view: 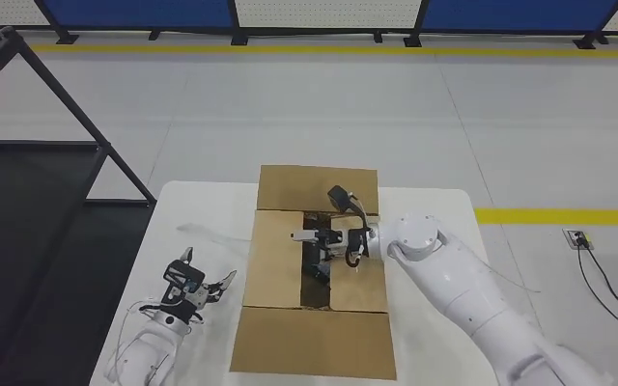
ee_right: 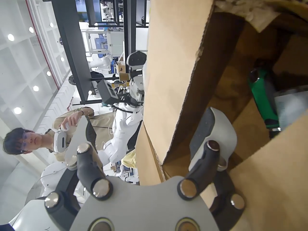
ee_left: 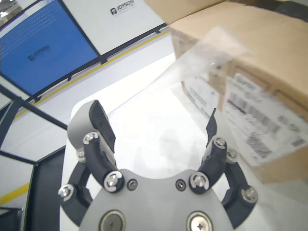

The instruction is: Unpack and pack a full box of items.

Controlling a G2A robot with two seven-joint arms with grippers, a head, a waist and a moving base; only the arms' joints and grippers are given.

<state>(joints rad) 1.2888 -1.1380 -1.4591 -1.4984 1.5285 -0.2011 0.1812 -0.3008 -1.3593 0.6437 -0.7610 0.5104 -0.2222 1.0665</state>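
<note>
Left claw (ee_left: pixel 155 111) spread over white table (view: pixel 193 207); blue panels (view: pixel 135 12) behind.

Two arms in glossy white shells with rounded joints: right arm (view: pixel 463 299), left arm (view: pixel 154 349); thin cable (view: pixel 512 282) beside the right. Left gripper (ee_left: pixel 155 111): grey metal plate (ee_left: pixel 149 203), silver screws (ee_left: pixel 113 180), black links (ee_left: pixel 96 155), light-grey fingers (ee_left: pixel 78 127), black ribbed pads (ee_left: pixel 102 123). Right gripper (ee_right: pixel 146 121): matching plate, black links, pale-grey fingers.
</note>
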